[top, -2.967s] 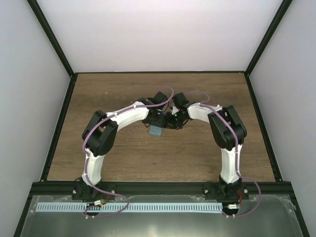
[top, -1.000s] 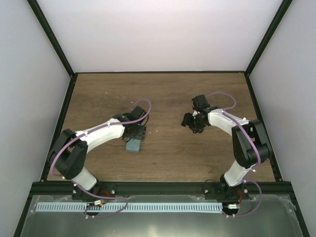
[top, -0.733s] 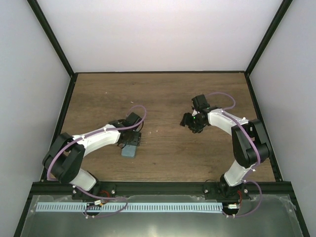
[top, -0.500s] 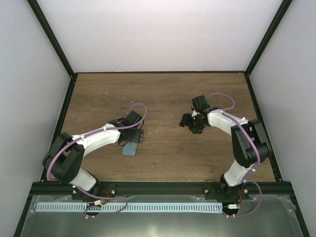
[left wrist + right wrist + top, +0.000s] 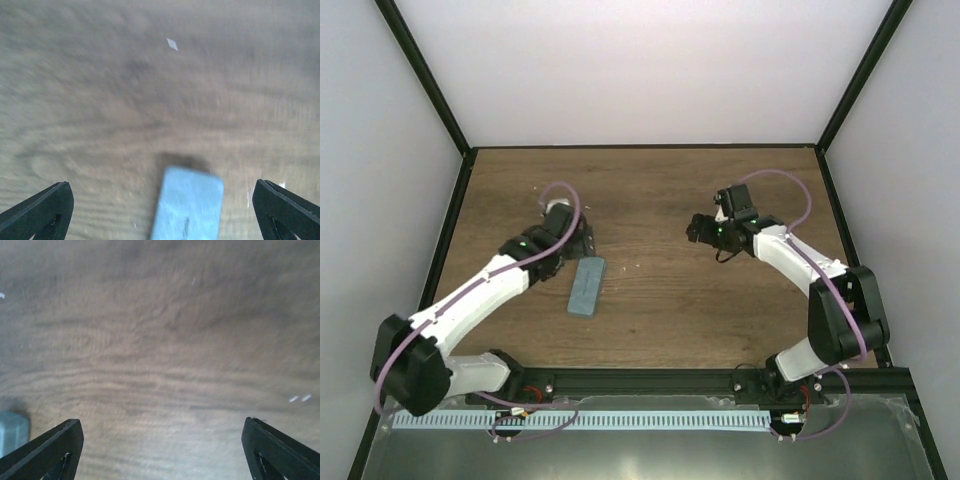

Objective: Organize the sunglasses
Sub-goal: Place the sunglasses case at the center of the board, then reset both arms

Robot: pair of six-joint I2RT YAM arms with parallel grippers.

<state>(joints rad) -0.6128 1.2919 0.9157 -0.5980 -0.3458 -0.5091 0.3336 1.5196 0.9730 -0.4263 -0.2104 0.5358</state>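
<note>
The sunglasses show in no view. A teal-blue oblong case [image 5: 586, 286] lies flat and closed on the wooden table [image 5: 650, 180], left of the middle. My left gripper [image 5: 582, 241] hovers just behind the case's far end, open, touching nothing. From the left wrist view, the case [image 5: 187, 205] lies below and between the wide-spread fingers [image 5: 42, 210], with my left gripper [image 5: 161, 184] empty. My right gripper [image 5: 699, 228] stands open over bare wood at centre right, apart from the case. The right wrist view has that gripper [image 5: 162, 422] empty, and a corner of the case [image 5: 12, 432] at the left edge.
Black rails [image 5: 445, 250] frame the table, with white walls behind and at the sides. A few tiny white specks [image 5: 172, 44] lie on the wood. Both arm bases sit at the near edge [image 5: 640, 380].
My left gripper has opened, let go of the case and drawn back toward the far left. The case now lies flat on the table. My right gripper has opened wider and shifted slightly farther away.
</note>
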